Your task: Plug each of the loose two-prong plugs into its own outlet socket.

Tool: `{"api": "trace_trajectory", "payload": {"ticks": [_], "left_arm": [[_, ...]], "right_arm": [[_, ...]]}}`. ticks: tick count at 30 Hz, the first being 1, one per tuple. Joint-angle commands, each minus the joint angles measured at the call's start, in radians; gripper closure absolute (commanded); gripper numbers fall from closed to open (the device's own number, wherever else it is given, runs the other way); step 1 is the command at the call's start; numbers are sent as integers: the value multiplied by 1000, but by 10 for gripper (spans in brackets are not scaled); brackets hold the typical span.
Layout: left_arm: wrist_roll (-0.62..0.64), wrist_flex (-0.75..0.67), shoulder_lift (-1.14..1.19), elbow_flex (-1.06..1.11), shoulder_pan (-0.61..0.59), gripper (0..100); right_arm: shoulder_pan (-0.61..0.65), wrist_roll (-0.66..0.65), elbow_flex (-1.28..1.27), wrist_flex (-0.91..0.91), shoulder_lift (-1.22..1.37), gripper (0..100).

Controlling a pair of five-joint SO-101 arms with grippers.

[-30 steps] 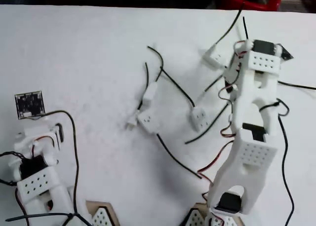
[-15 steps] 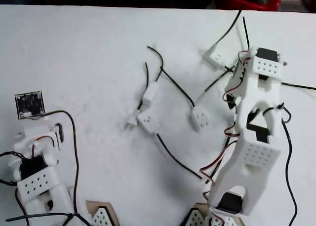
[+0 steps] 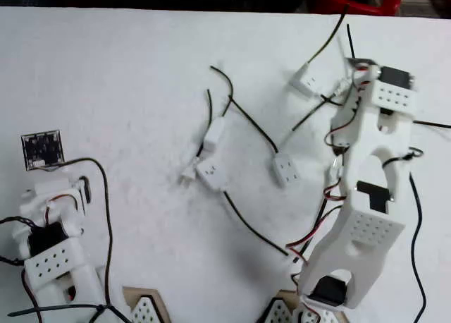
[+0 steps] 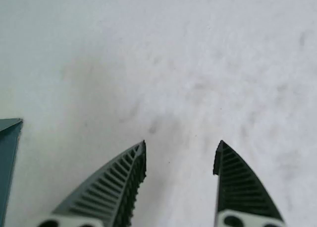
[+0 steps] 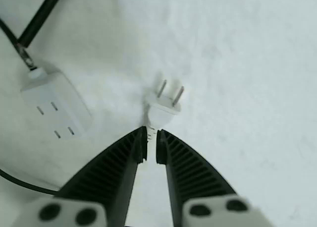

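Note:
My right gripper [image 5: 151, 138] is shut on the rear of a white two-prong plug [image 5: 166, 105], whose prongs point away from the fingers just over the table. A white socket block [image 5: 54, 105] on a black cord lies beside it, a short gap away. In the high view the right arm [image 3: 380, 108] stands at the far right next to that socket block [image 3: 303, 80]. Three more socket blocks [image 3: 211, 173] [image 3: 285, 168] lie mid-table, with another white plug [image 3: 213, 132] on its cord close by. My left gripper [image 4: 181, 152] is open over bare table.
Black cords [image 3: 246, 122] loop across the table's middle between the sockets. A small black square board [image 3: 42, 148] lies by the left arm [image 3: 49, 252]. A teal edge [image 4: 7, 152] shows beside the left fingers. The white table has free room at the far left.
The right arm has swung to the right. The left arm has not moved.

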State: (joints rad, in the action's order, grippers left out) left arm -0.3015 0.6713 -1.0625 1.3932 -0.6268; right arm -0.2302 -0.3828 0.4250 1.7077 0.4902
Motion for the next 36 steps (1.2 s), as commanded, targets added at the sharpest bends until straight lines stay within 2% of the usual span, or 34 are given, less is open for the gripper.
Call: {"api": "trace_trajectory", "payload": {"ticks": [1, 4, 8, 14, 22, 25, 30, 33, 36], "left_arm": [[3, -21, -28, -6, -4, 775], [3, -21, -28, -6, -4, 775], [3, -21, -28, -6, -4, 775], [3, -21, -28, -6, -4, 775], [3, -21, -28, -6, -4, 775], [3, -21, -28, -6, -4, 775], [3, -21, -28, -6, -4, 775], [3, -21, -28, -6, -4, 775], [3, -21, -28, -6, -4, 775]], "right_arm": [[65, -68, 2, -8, 13, 976], [97, -101, 5, -31, 84, 976], [74, -146, 8, -108, 176, 976], [-81, -272, 8, -163, 226, 982], [-300, -509, 5, 2, 157, 981], [-378, -589, -2, 8, 142, 981], [-489, -812, -2, 10, 84, 981], [-512, -1000, -2, 10, 15, 981], [-515, -1105, -55, 12, -58, 981]]}}
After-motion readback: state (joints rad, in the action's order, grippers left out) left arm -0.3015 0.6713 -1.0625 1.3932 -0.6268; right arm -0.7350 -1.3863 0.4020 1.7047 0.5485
